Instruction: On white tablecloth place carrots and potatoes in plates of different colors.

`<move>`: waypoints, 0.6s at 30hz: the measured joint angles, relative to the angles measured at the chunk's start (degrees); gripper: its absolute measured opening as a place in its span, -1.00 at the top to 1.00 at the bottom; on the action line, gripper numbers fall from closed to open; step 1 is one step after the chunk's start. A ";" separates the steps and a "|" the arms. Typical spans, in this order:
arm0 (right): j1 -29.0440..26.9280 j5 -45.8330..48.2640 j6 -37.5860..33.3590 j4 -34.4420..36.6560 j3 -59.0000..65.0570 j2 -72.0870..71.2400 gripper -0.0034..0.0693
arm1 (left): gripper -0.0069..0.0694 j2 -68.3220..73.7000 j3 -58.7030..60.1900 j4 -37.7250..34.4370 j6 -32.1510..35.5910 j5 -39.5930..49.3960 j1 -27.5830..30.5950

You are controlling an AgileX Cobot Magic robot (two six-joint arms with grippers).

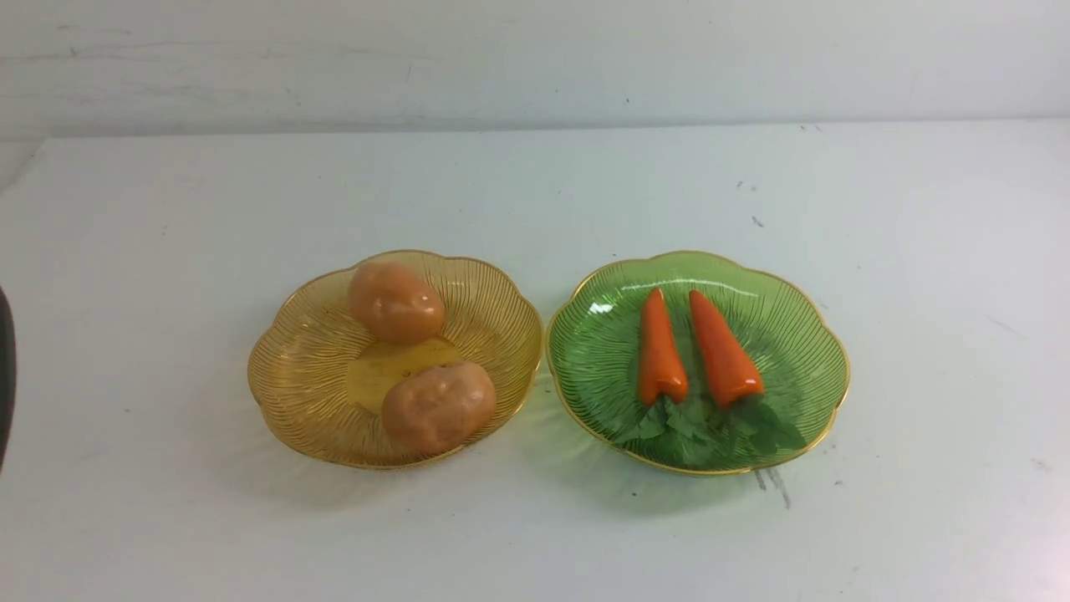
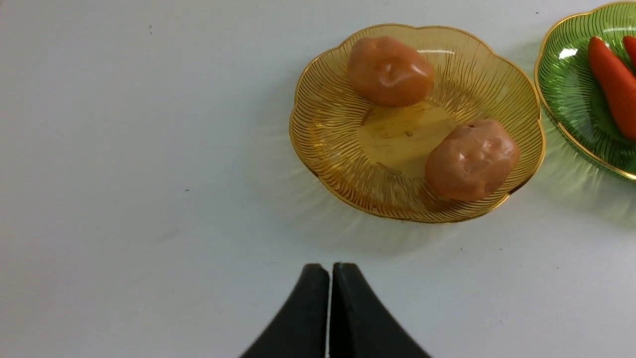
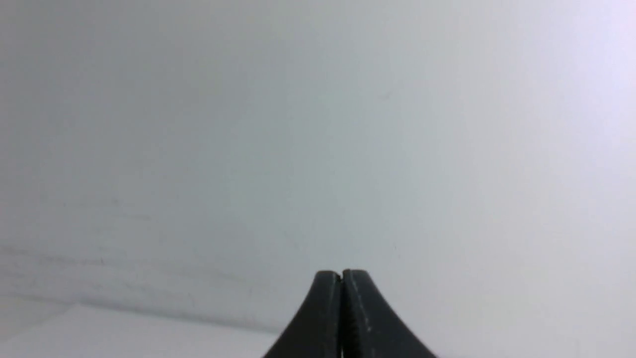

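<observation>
On the white tablecloth (image 1: 167, 251), the left gripper (image 2: 330, 271) hovers pinched together, empty, near the amber-yellow plate (image 1: 301, 368) holding both potatoes (image 1: 395, 303). The green plate (image 1: 786, 334) alongside holds both carrots (image 1: 660, 347). The right gripper (image 3: 342, 276), pinched too, points elsewhere. A careless arm sweep could clip a rim.

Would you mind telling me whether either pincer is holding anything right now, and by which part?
Nothing is held: the black left pincer and the black right pincer are both shut, with nothing between their jaws.
</observation>
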 joint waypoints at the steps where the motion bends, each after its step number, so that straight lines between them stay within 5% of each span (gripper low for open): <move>1: 0.00 -2.39 0.00 -0.05 1.34 -0.89 0.95 | 0.83 0.00 0.00 0.00 0.00 0.00 0.00; 18: 0.00 -8.87 1.05 -0.28 7.59 -4.93 0.95 | 0.83 -8.09 6.31 0.00 1.76 -7.22 0.00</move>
